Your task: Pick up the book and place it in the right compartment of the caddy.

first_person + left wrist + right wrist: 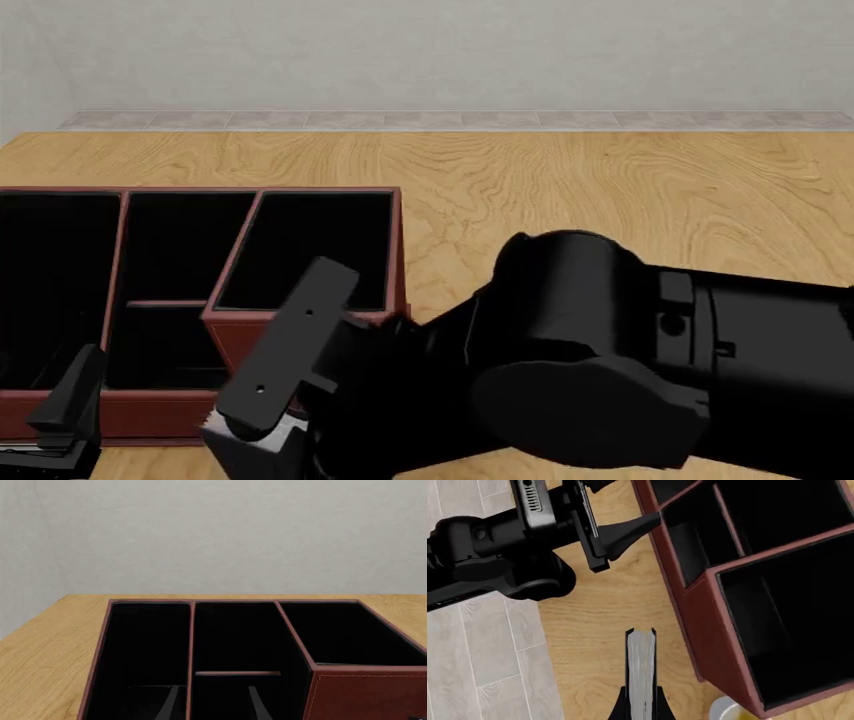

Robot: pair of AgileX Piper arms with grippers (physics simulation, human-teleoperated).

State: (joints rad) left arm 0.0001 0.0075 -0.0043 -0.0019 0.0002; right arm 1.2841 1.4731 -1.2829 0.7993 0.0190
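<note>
The book [642, 667] shows edge-on in the right wrist view, white page edges between dark covers. My right gripper [642, 706] is shut on it, holding it over the table just in front of the caddy [694, 600]. The right compartment [790, 625], tall and black inside, lies beside the book past the reddish-brown front wall. It also shows in the front view as the right compartment [314, 245] and in the left wrist view as the right compartment [347, 630]. My left gripper [213, 705] is open, empty, at the caddy's front rim. In the front view the right arm hides part of the book.
A white-and-yellow mug [728, 709] stands by the caddy's front corner near the right compartment. The left arm [500, 545] reaches in along the caddy's front. The wooden table [601, 190] stretches right of the caddy. Grey floor tiles [480, 655] lie past the table's near edge.
</note>
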